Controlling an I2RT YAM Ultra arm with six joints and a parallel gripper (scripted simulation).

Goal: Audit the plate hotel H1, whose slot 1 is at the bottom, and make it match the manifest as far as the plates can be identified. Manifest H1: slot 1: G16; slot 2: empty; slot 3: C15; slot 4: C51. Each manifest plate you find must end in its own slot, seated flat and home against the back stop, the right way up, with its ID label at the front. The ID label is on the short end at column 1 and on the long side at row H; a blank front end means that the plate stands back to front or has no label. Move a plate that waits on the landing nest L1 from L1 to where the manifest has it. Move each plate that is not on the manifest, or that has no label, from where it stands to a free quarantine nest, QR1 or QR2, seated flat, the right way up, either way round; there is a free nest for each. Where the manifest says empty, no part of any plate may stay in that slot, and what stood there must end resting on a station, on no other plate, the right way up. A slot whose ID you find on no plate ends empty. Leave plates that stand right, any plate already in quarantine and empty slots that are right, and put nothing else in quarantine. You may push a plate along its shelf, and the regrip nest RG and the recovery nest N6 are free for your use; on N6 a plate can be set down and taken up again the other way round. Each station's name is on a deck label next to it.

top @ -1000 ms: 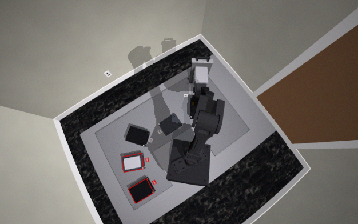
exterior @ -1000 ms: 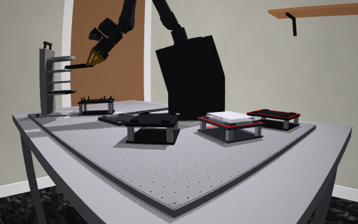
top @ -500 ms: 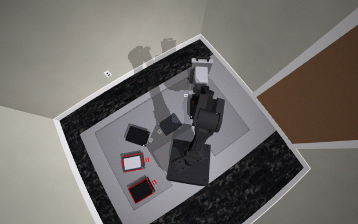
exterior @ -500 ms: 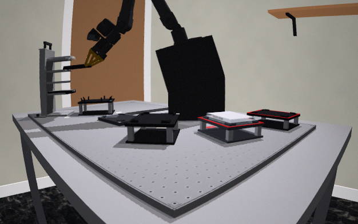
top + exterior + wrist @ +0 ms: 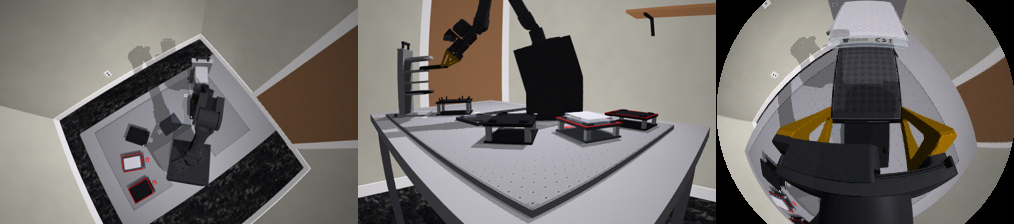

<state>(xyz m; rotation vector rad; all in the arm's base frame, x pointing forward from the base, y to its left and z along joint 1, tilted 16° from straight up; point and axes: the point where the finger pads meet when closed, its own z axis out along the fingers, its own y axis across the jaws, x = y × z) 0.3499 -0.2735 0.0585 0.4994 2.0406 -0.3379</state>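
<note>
My gripper (image 5: 450,64) (image 5: 866,113) is shut on a black plate (image 5: 434,67) (image 5: 866,82), gripped by its two long sides. The plate is roughly level, its far end at the mouth of slot 3 of hotel H1 (image 5: 401,83) (image 5: 194,60), just above that shelf. Its label cannot be read. A white plate (image 5: 201,75) (image 5: 429,58) (image 5: 867,22) is in slot 4, with C51 on its front end. Another black plate (image 5: 419,92) lies in slot 1; its ID does not show. Slot 2's shelf (image 5: 416,82) looks empty. A white plate (image 5: 132,162) (image 5: 585,115) sits on a red-edged nest.
Another red-edged nest (image 5: 141,191) (image 5: 632,114) shows a black top. A black raised nest (image 5: 138,135) (image 5: 509,119) and a low dark pad (image 5: 170,124) (image 5: 473,118) stand between it and the hotel. A raised station with pins (image 5: 454,101) stands close to the hotel, below the arm.
</note>
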